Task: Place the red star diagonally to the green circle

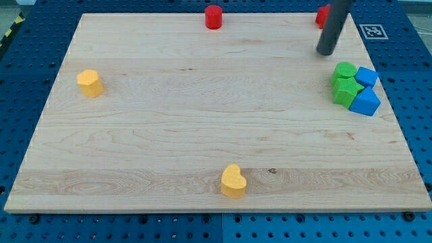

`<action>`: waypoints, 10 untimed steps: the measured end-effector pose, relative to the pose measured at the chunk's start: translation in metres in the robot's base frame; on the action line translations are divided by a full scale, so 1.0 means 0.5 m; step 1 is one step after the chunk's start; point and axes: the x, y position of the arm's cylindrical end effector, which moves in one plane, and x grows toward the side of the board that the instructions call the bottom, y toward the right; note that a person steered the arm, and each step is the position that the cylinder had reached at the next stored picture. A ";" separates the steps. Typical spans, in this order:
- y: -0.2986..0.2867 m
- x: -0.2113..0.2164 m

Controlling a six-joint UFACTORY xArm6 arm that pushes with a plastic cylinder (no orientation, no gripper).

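Since the arm carries no jaws, only a rod whose tip hangs just below the half-hidden red star, that light, stiff block seems best shoved flat-on; the green circle sits near, lower right.

Tip near clustered blocks

Straight dark grey rod, smooth and round, slightly glossy along one side, ending in blunt my tip.
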 end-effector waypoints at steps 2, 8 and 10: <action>0.108 -0.132; -0.031 -0.142; -0.165 -0.104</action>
